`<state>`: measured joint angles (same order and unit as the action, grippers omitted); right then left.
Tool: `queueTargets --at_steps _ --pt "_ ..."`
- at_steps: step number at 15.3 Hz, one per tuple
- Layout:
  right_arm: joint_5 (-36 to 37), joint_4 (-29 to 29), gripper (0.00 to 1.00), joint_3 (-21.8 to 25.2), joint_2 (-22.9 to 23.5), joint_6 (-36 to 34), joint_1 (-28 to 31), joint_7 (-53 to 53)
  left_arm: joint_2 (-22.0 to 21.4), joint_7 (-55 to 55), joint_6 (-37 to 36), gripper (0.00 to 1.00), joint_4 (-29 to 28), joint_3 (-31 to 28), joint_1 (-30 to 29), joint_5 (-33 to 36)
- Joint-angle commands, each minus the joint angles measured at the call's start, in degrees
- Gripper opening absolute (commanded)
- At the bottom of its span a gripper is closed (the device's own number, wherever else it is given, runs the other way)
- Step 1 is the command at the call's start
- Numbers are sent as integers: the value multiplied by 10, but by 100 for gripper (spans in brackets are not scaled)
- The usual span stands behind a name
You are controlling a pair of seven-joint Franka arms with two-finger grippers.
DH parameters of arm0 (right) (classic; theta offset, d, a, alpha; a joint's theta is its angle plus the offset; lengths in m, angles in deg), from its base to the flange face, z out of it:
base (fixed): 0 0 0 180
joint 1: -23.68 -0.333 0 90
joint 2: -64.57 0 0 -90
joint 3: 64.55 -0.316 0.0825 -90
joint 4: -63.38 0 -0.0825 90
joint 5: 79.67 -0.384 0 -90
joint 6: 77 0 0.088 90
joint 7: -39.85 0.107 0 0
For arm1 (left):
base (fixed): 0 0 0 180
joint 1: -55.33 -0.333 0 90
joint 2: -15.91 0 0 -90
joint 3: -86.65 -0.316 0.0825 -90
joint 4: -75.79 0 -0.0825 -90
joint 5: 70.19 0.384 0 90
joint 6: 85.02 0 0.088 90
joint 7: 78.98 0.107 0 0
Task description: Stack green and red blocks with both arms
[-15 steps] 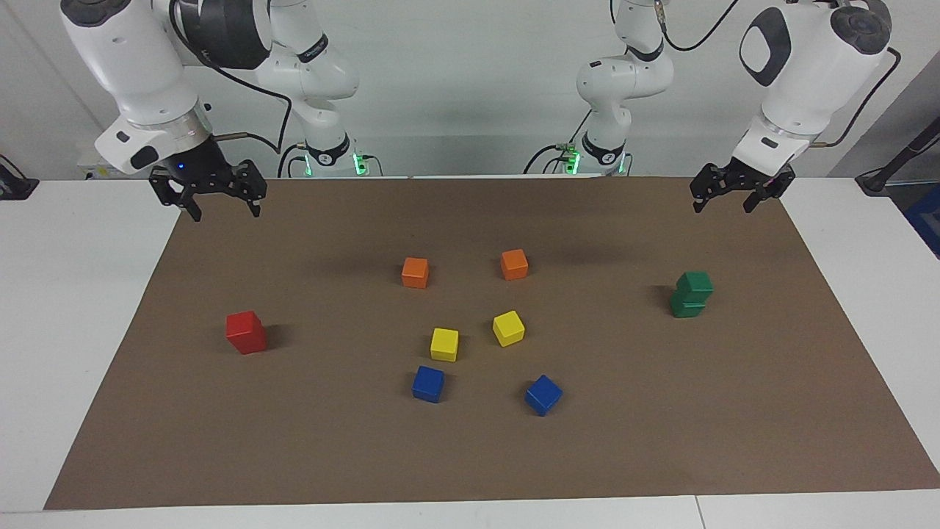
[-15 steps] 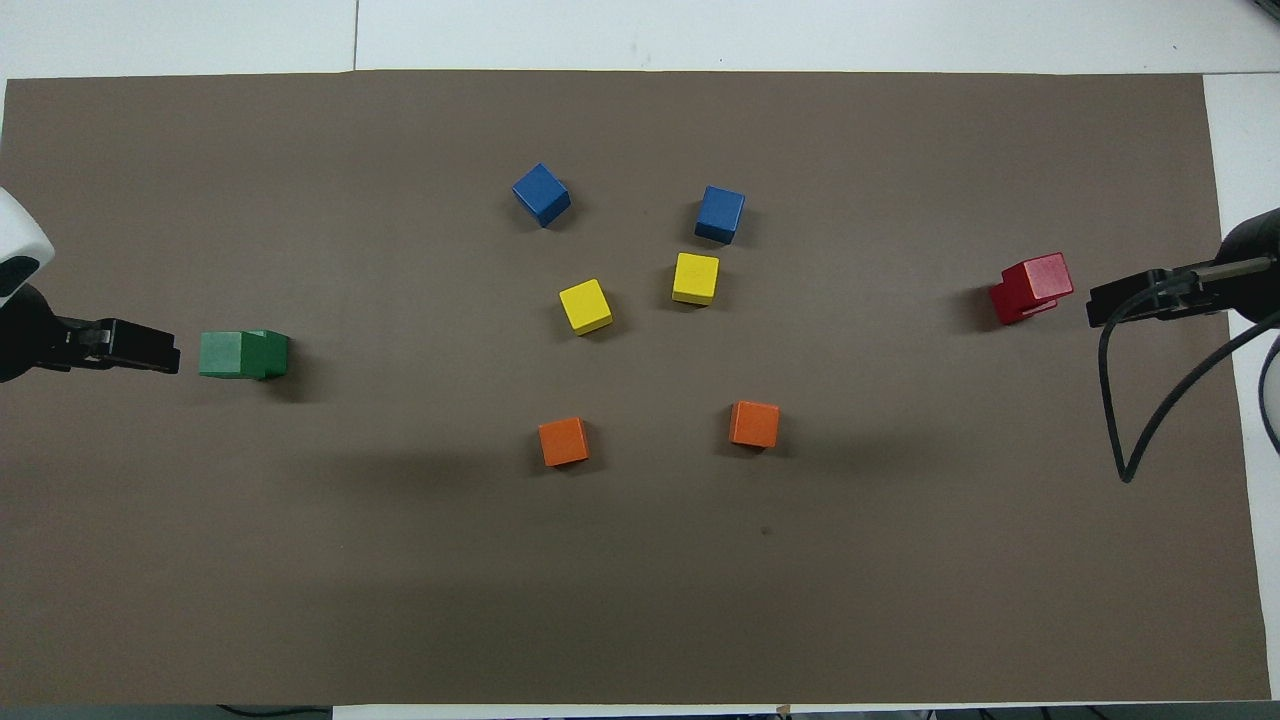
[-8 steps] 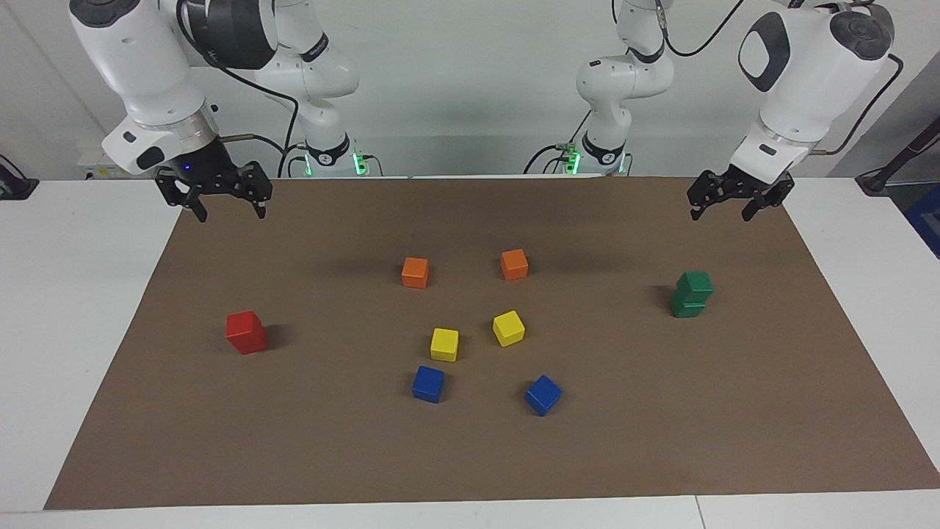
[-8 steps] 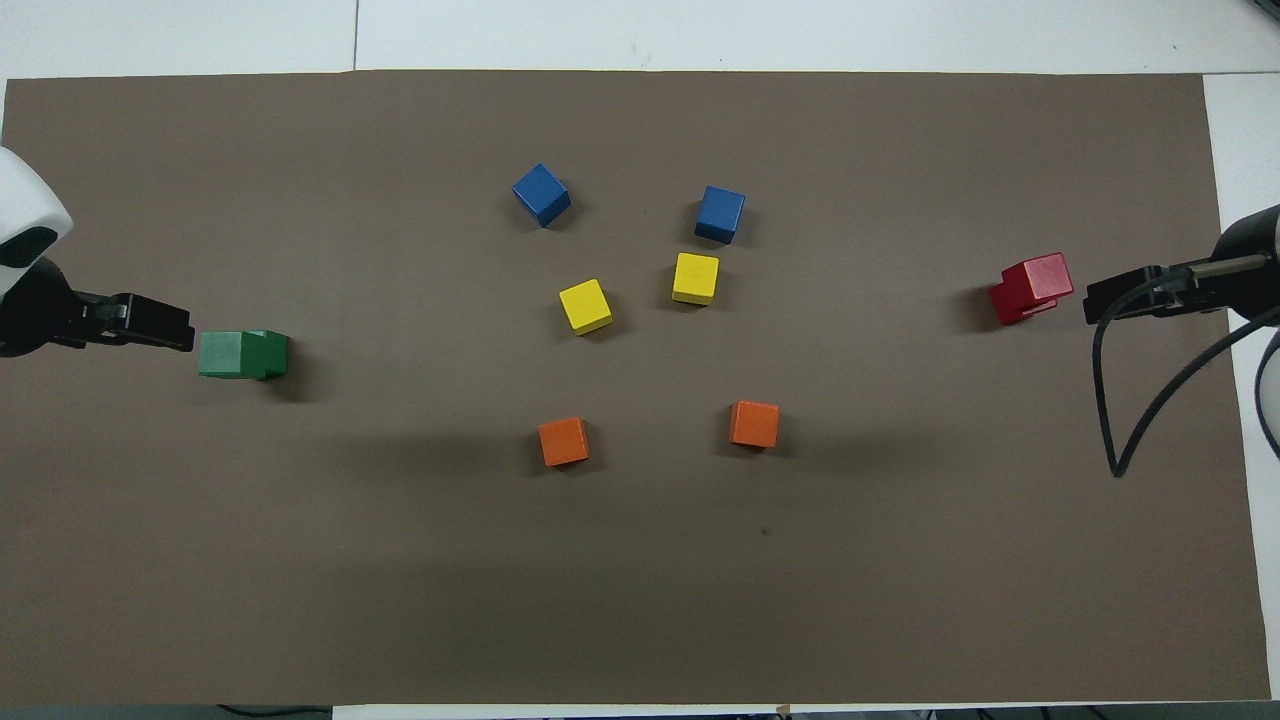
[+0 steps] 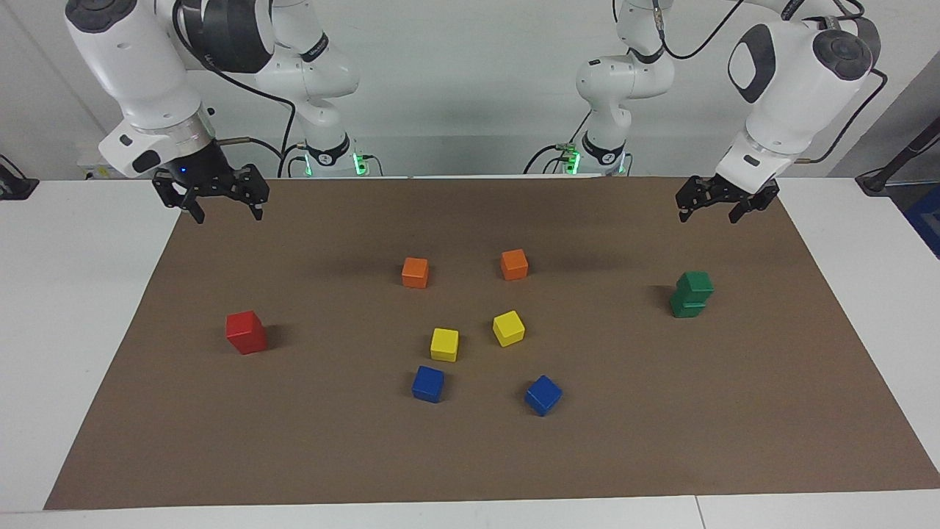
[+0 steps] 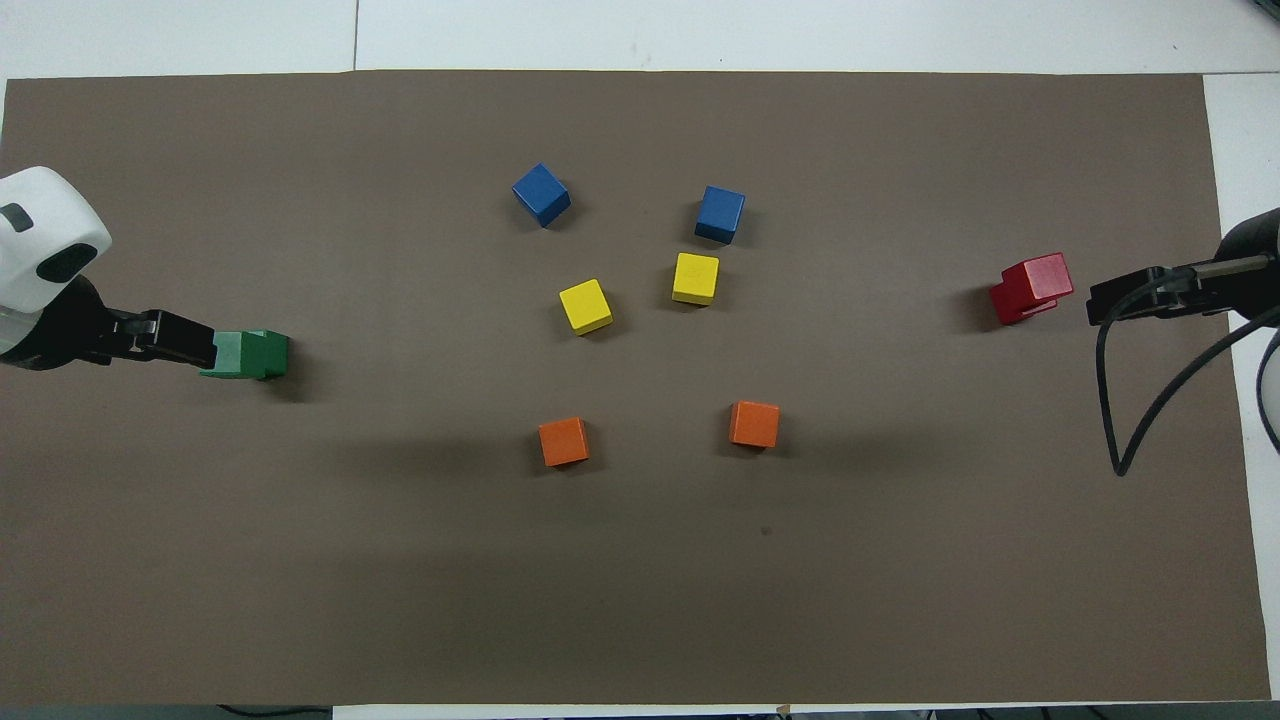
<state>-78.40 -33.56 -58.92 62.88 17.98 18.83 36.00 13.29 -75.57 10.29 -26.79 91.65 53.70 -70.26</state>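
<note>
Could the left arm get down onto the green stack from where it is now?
Probably yes. The left gripper hangs open in the air above the mat, empty, close to the green stack, which stands alone at that arm's end with no other cube beside it.

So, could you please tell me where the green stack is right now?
The green stack stands on the brown mat toward the left arm's end of the table, apart from the orange cubes, with the open left pincer raised nearby.

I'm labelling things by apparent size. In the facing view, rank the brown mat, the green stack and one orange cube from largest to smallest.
1. Brown mat, by far the largest.
2. Green stack, two cubes high.
3. Orange cube, a single cube, smallest.
</note>
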Motion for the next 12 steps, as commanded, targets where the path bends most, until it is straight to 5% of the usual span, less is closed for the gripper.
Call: queueTargets --at_steps 1,12 --pt "0 -11 100 -10 -9 6 11 6 -16 -10 -1 100 -12 -13 21 6" --pt "0 -16 100 -13 -11 5 12 9 -12 -31 -32 100 34 -34 40 5"
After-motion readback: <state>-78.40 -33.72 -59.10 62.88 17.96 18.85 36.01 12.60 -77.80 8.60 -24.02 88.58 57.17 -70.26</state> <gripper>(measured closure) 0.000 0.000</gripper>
